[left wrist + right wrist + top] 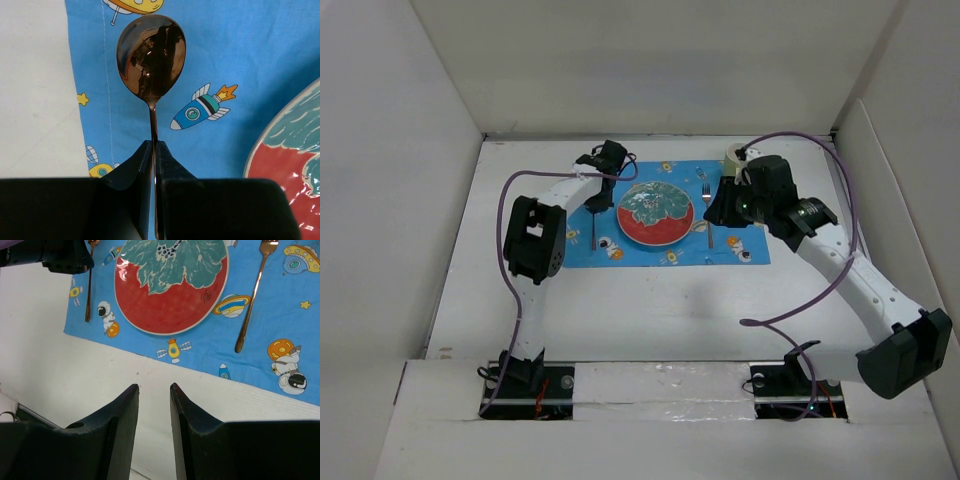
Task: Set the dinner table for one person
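The white dinner table [620, 300] carries a blue cartoon-print placemat [750, 250]. A red and green plate [655, 213] sits at the mat's middle and also shows in the right wrist view [170, 300]. A copper fork [709, 222] lies right of the plate [255, 290]. My left gripper [603, 183] is shut on the handle of a copper spoon [151, 55] left of the plate, low over the mat [250, 60]. My right gripper [713, 208] is open and empty [154, 386], above bare table near the mat's front edge.
A pale cup-like object [733, 157] stands at the back right, behind my right wrist. White walls enclose the table on the left, back and right. The plate's rim [300, 150] lies just right of the held spoon.
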Tool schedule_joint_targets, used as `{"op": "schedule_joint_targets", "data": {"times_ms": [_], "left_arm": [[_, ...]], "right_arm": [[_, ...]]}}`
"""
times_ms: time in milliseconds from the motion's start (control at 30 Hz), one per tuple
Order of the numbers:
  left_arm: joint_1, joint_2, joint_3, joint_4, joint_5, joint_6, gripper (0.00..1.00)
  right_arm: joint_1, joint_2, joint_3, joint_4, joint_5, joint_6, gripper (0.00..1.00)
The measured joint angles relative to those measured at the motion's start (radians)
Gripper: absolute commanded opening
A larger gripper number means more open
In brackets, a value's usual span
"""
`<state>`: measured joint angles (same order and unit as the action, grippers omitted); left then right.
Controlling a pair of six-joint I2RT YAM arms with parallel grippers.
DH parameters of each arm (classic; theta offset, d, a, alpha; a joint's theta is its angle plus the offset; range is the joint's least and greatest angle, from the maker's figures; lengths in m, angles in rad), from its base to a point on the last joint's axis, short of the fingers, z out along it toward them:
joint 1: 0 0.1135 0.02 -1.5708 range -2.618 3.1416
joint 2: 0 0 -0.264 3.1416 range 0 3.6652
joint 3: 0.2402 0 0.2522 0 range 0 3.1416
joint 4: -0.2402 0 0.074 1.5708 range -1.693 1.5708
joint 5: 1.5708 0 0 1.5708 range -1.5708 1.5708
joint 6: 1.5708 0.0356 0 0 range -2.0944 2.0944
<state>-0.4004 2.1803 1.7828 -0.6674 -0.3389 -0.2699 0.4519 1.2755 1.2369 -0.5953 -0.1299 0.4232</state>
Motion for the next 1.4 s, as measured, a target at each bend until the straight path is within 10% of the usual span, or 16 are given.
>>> {"op": "schedule_joint_targets", "data": {"times_ms": [633,767,967,1300,1400], "left_arm": [[0.0,0.014,0.004,0.042,-0.002,0.01,0.24],[0.0,0.002,0.019,0.037,-0.002,0.008,0.23],[0.0,-0.209,0.002,0.039,0.014,-0.021,0.18],[0.027,-1.004,-0.24,0.208,0.018,-0.114,0.55],[0.042,-1.135,-0.304,0.216,-0.011,-0.132,0.55]], "right_arm": [[0.0,0.07,0.005,-0.008,0.011,0.0,0.36],[0.0,0.081,0.052,-0.018,0.016,-0.002,0.0],[0.0,0.048,0.129,-0.019,0.034,0.008,0.0],[-0.027,-0.282,0.212,0.073,0.295,0.079,0.66],[-0.069,-0.369,0.203,0.119,0.371,0.094,0.72]]}}
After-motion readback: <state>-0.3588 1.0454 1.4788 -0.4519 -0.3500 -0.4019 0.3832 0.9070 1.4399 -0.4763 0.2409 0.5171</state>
